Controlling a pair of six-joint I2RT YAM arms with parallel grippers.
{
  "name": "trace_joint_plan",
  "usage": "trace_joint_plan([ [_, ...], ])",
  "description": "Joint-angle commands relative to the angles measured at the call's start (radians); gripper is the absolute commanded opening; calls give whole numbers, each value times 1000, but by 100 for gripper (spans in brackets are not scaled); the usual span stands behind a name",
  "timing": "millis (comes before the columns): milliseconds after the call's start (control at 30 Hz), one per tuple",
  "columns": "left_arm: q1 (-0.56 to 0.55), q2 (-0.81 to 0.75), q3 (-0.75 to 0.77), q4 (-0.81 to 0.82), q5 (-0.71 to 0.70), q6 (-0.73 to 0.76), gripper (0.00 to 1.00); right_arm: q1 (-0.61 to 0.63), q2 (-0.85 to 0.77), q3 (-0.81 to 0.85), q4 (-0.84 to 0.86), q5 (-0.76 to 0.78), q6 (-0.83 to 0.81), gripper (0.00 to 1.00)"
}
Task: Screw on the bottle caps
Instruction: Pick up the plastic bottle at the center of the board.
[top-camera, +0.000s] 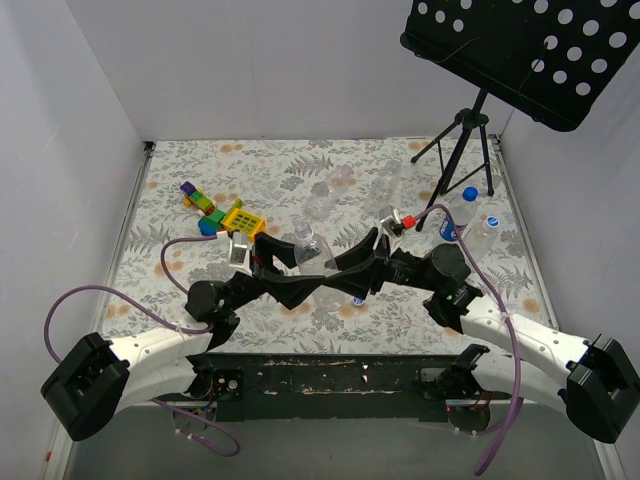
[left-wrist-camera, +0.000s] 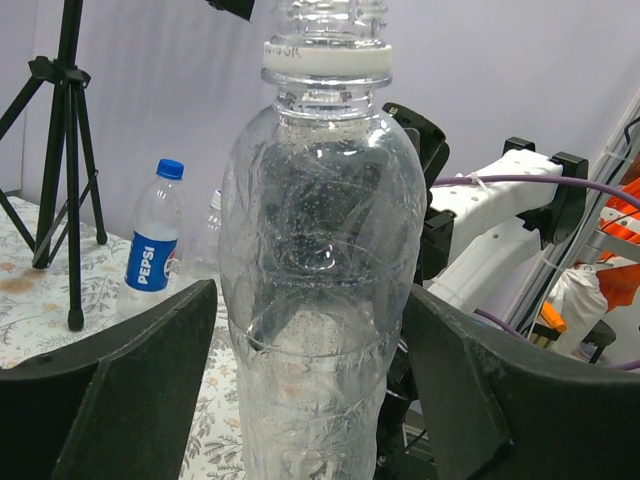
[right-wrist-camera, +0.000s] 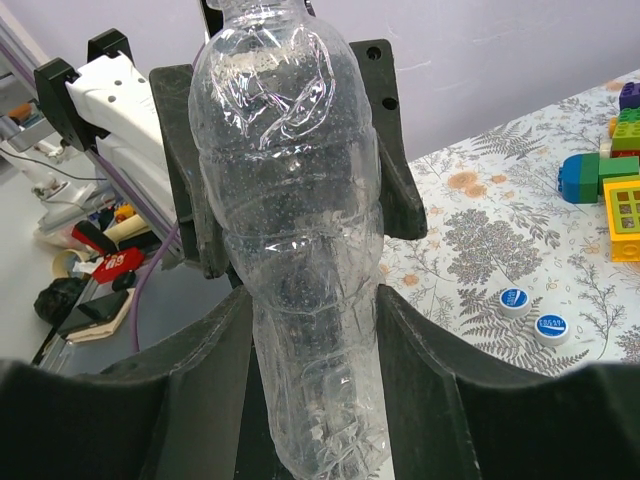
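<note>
A table covered in a floral-printed cloth (top-camera: 190, 175) was enclosed by plain white walls, with a black perforated music stand on a tripod (top-camera: 520, 50) set at the far right corner. A cluster of colourful plastic toy blocks (top-camera: 215, 212) was seen on the far left part of the cloth.

Near the middle of the table, a clear, crinkled plastic bottle with a white neck ring (left-wrist-camera: 315, 230) was held roughly upright between the two arms. The right gripper (right-wrist-camera: 315, 300) was closed on the narrower lower part of this bottle, with both black fingers (right-wrist-camera: 200, 370) pressed against its sides. The left gripper (left-wrist-camera: 312, 300) was placed around the wider upper body, with a finger (left-wrist-camera: 130, 370) close on each side. Whether these were pressing on the plastic or only just beside it could not be told. The mouth of the bottle was cut off by the top edge of the left wrist view.

Two small round blue-and-white screw caps (right-wrist-camera: 515, 300) were seen lying on the cloth just beside each other, near the right arm. A labelled clear bottle with a blue cap already on it (left-wrist-camera: 152, 250) was stood upright near the tripod's feet, well apart from the held bottle.
</note>
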Motion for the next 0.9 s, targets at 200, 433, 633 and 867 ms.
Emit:
trace_joint_plan([
  [200,-7,-60,32,-29,-62,37,54,10,-10,-9,22,23,-21,57],
  [433,-9,-218,103,-460,-272,169,39,7,-79,66,-303,191,-159,79],
  [633,-7,-264,298,-1001,-502,320,38,6,-66,197,-725,460,-260,89],
  [867,-6,-240,467,-1404,-659,421,37,6,56,346,-1115,619,-385,87],
])
